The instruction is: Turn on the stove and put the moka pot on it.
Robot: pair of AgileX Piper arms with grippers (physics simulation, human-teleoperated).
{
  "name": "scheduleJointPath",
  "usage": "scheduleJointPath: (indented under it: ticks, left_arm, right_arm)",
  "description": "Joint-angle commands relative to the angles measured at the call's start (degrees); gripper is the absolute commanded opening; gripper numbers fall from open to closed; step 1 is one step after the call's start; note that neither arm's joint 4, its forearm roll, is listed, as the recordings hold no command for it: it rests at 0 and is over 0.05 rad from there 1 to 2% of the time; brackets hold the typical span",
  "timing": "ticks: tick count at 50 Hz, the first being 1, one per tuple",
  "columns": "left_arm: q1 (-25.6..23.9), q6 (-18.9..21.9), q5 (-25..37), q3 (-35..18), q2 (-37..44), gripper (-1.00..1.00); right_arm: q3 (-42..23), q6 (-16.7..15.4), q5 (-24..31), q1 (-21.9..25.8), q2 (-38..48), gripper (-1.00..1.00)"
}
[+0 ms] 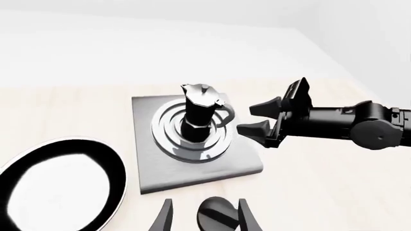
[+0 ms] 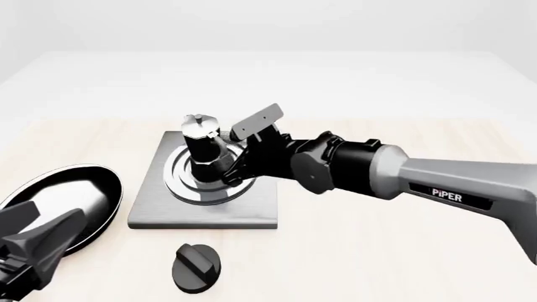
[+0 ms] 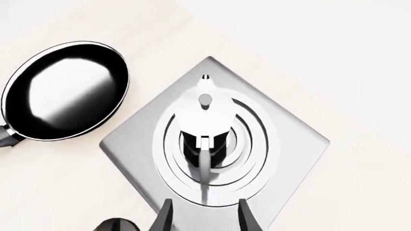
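Note:
The moka pot (image 2: 204,146) stands upright on the silver rings of the grey stove (image 2: 163,211). It also shows in the left wrist view (image 1: 196,113) and, from above, in the right wrist view (image 3: 204,113). My right gripper (image 2: 238,168) is open just right of the pot, its fingers (image 1: 262,107) near the handle and holding nothing. The round black knob (image 2: 197,268) lies on the table in front of the stove. My left gripper (image 1: 205,220) is open, and the knob (image 1: 216,217) shows between its fingertips. In the front view the left arm (image 2: 34,251) shows, apart from the knob.
A shiny black frying pan (image 2: 63,198) lies left of the stove, close to the left arm. It also shows in the left wrist view (image 1: 57,187) and the right wrist view (image 3: 64,91). The right arm (image 2: 453,189) stretches across the table's right half.

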Motion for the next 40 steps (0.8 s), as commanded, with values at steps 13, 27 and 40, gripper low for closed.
scheduleJointPath:
  ticks: [13, 27, 40]
  left_arm:
    - [-1.2, 0.9, 0.4, -1.5, -0.4, 1.00]
    - [-1.3, 0.9, 0.2, -1.5, -0.5, 1.00]
    - [-1.2, 0.7, -0.4, -0.6, -0.3, 1.00]
  right_arm:
    - [11.5, 0.9, 0.4, -0.6, -13.7, 1.00]
    - [18.4, 6.5, 0.2, -1.1, -21.7, 1.00]
    - [27.6, 9.8, -2.9, -2.5, -30.3, 1.00]
